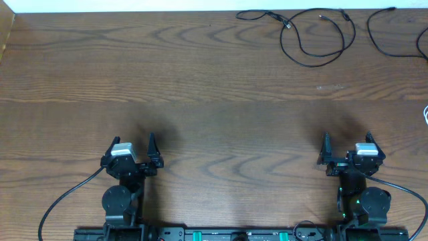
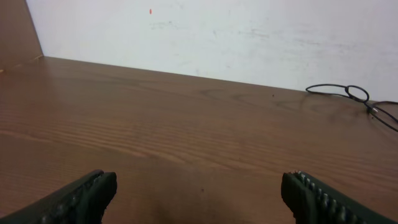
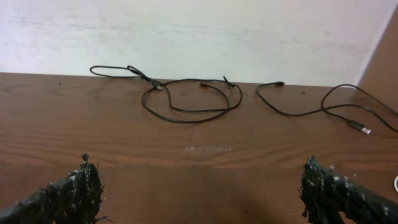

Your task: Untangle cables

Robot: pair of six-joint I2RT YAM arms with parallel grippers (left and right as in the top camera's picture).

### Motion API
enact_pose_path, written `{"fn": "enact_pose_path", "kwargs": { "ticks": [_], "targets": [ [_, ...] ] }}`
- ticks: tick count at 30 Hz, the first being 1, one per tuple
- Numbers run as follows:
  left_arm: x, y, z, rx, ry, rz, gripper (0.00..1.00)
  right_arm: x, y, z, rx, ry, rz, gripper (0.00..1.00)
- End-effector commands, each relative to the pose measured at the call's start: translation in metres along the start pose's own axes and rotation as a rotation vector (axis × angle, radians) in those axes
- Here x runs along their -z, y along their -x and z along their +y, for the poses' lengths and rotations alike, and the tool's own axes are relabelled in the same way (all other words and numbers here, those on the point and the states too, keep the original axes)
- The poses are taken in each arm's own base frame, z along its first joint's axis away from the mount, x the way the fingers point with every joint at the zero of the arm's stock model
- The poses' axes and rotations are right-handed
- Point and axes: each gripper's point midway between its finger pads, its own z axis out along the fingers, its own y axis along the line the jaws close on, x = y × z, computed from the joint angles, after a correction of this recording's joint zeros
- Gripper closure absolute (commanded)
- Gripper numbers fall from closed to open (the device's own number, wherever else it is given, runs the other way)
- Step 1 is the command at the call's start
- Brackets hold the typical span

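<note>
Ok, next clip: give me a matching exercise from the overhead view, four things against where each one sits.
Things:
1. looped black cable
2. white cable
3. left hand
4. right hand

Places on the table:
A. near edge, left side, open
B. far edge, right of centre
C. near edge, right side, open
D. right edge, mostly out of frame

Pairs: 1-B, 2-D, 3-A, 4-C

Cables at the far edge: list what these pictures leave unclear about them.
- Overhead: white cable, only a sliver; frame edge cuts it.
- Overhead: right black cable runs off the frame edge.
- Left wrist: left black cable cut by the frame edge.
- Overhead and left wrist: plug types too small.
</note>
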Motion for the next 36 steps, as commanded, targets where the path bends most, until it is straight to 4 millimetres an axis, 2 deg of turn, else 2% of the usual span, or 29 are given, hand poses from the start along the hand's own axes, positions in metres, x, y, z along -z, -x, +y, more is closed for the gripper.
{"fn": "enact_pose_path", "kwargs": {
  "ticks": [1,36],
  "targets": [
    [-0.0013,-0.0172,0.0017,-0.015,0.002,0.047,0.08,0.0002,-0.0005,-0.0042,-0.01,-0.022,0.0,0.01],
    [-0.0013,-0.0172,0.0017,-0.015,0.002,0.047,0.08,0.0002,-0.0005,-0.0042,-0.01,-0.022,0.0,0.01]
  ]
}}
